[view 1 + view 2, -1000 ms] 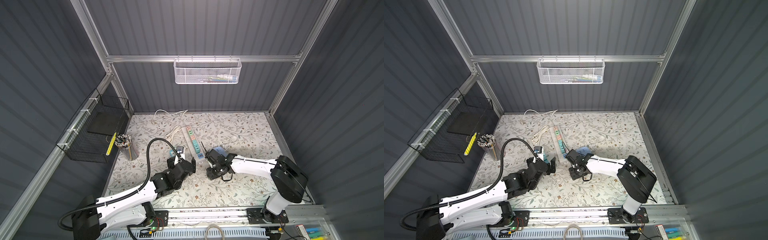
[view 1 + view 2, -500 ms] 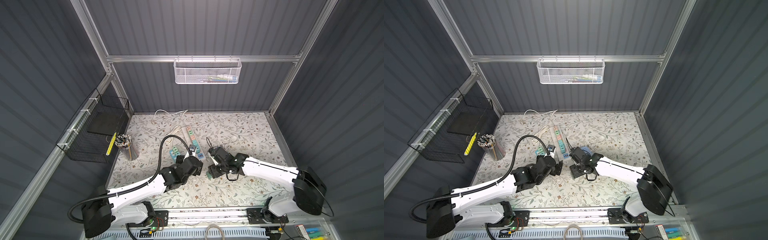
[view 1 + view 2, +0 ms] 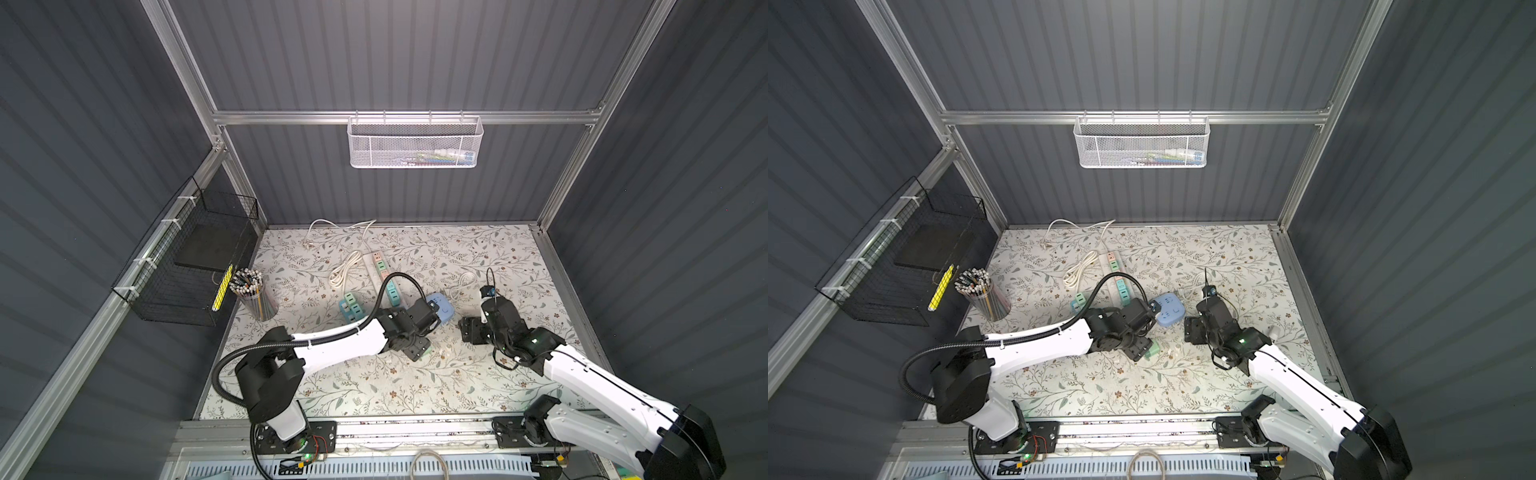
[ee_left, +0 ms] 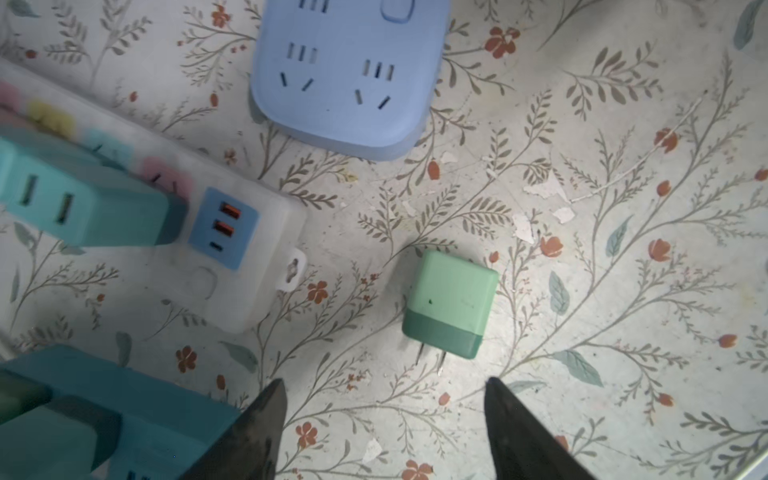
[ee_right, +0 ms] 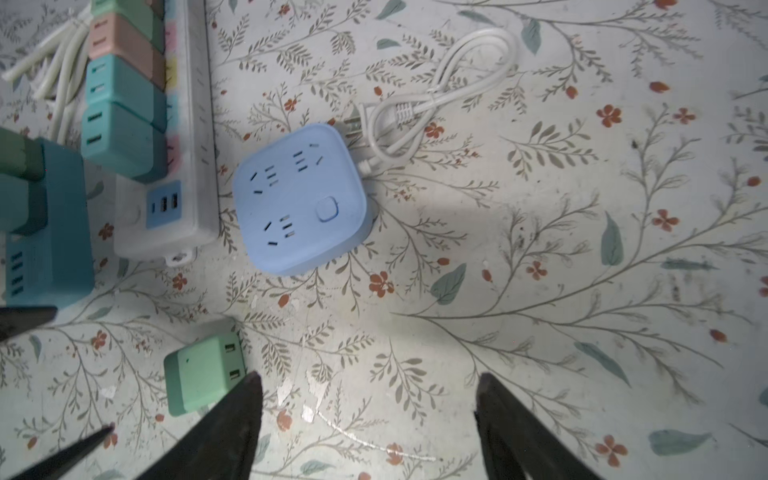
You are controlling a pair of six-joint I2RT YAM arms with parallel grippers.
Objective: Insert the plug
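A light green plug (image 4: pixel 451 303) lies loose on the flowered table, its two prongs turned toward my left gripper (image 4: pixel 384 386). That gripper is open just short of the prongs, with nothing between its fingers. In both top views the left gripper (image 3: pixel 417 351) (image 3: pixel 1140 351) hangs over the plug (image 3: pixel 424 353) (image 3: pixel 1153 349). The blue square socket block (image 3: pixel 440 309) (image 5: pixel 299 199) sits just beyond, next to the white power strip (image 3: pixel 376 270) (image 4: pixel 232 249). My right gripper (image 5: pixel 369 376) (image 3: pixel 467 330) is open and empty, to the right of the plug (image 5: pixel 199 374).
A teal adapter block (image 3: pixel 351 307) (image 4: pixel 104 415) stands left of the strip, which carries several coloured plugs (image 5: pixel 120 83). Coiled white cords (image 3: pixel 343 272) (image 5: pixel 436 95) lie nearby. A pencil cup (image 3: pixel 253 291) and black wire basket (image 3: pixel 195 257) are at the left, a white mesh basket (image 3: pixel 415 143) on the rear wall.
My right gripper has opened and drawn back to the right. My left arm has swung right to the green plug, its jaws narrowing from their widest.
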